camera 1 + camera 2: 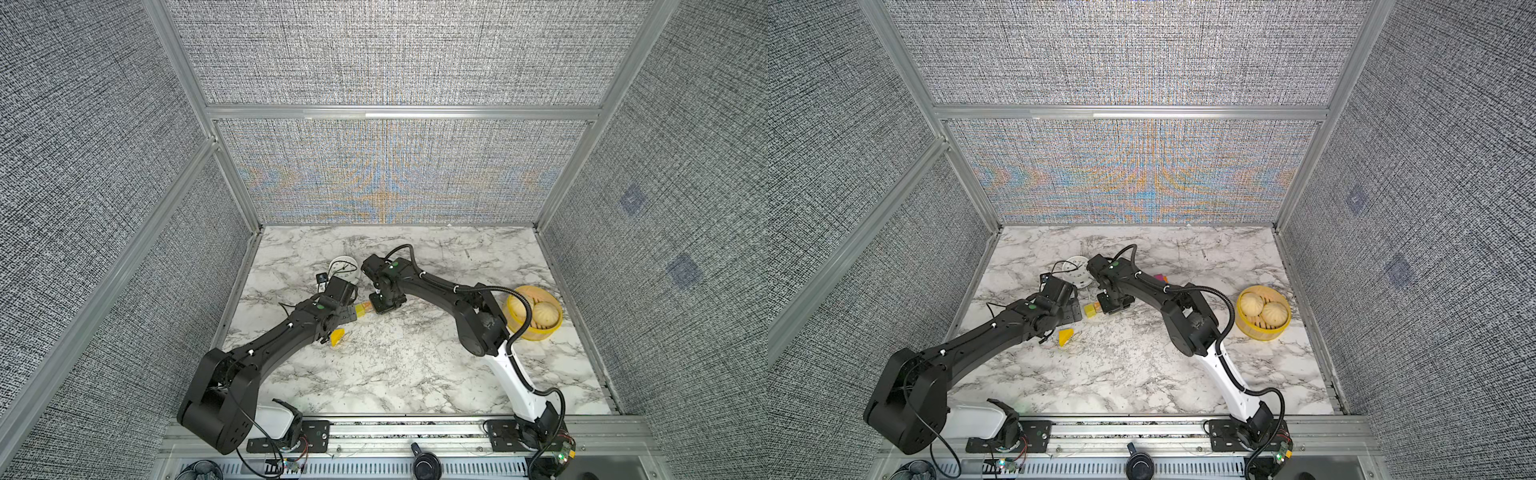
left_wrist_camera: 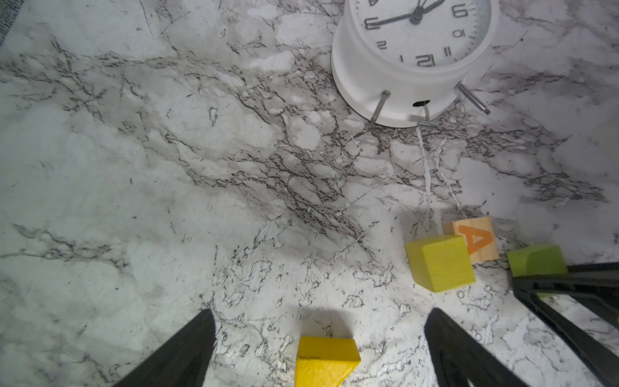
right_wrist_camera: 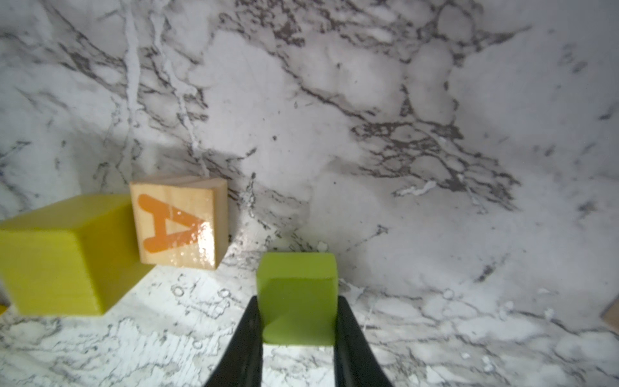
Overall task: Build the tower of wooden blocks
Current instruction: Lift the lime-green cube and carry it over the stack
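My right gripper [image 3: 298,300] points down at the table, shut on a green block [image 3: 298,268] with a finger against each side. Just beside it lie a tan block with an orange "A" [image 3: 177,224] and a yellow-green cube [image 3: 50,261], touching each other. My left gripper [image 2: 320,313] is open and low over the marble, with a yellow wedge [image 2: 326,360] lying between its fingers, untouched. In a top view the wedge [image 1: 1065,336] and cube [image 1: 1089,311] lie between the two arms. A magenta block [image 1: 1158,277] peeks out behind the right arm. The tower is out of view.
A white round clock [image 2: 412,57] lies on its back just behind the blocks. A yellow bowl with tan buns [image 1: 1262,311] stands at the right of the marble table [image 1: 1142,374]. Grey walls enclose three sides.
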